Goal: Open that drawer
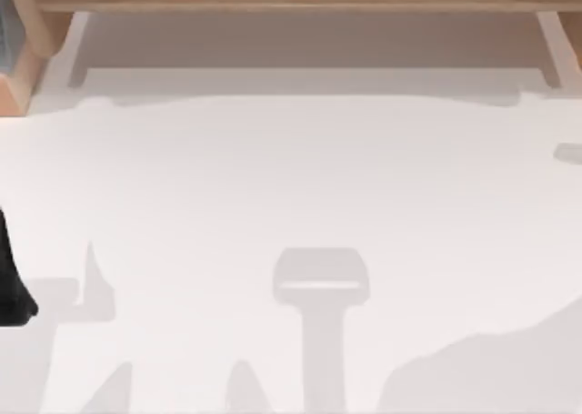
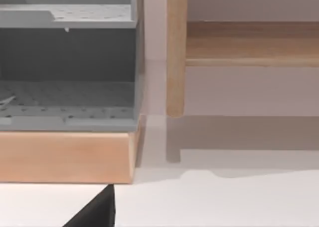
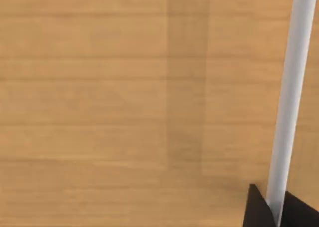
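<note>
Right gripper [image 3: 277, 212] fingers straddle the drawer's [image 3: 124, 102] white handle [image 3: 291, 97]; left gripper [image 2: 94, 212] fingers' state unclear.

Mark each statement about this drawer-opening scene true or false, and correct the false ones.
1. In the right wrist view, the right gripper has a pale bar handle between its fingertips. True.
2. The panel behind that handle is grey metal. False: it is a light wooden panel.
3. The left wrist view shows a grey perforated shelf unit on a wooden base. True.
4. The tabletop in the top view is dark green. False: it is white.
5. A wooden post stands beside the shelf unit. True.
</note>
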Controlling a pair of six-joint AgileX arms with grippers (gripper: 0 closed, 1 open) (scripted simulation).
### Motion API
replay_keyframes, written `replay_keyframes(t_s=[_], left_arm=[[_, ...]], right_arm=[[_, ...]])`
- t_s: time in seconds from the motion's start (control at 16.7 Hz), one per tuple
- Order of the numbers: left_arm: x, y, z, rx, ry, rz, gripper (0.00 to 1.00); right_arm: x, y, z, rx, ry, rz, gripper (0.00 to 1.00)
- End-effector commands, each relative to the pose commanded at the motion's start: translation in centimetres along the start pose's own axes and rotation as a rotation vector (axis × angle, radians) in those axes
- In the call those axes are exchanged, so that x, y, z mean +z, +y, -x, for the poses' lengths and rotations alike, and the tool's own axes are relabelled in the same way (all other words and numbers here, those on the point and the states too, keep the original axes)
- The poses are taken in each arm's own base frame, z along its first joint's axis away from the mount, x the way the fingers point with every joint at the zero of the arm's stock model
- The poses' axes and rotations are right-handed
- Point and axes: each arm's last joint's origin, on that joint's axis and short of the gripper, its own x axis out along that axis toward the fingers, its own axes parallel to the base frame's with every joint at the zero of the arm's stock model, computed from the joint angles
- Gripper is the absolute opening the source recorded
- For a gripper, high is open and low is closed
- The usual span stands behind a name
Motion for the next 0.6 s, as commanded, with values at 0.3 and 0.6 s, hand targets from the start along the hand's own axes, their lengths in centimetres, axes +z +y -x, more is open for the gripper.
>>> replay_keyframes(t_s=[0.3, 0.6], left_arm=[[0.0, 0.0, 0.0, 0.000, 0.000, 0.000, 1.00], [0.0, 0.0, 0.0, 0.000, 0.000, 0.000, 1.00]], right_arm=[[0.2, 0.5, 4.3, 0.018, -0.005, -0.011, 0.00], [0.2, 0.3, 5.4, 0.011, -0.006, -0.005, 0.00]])
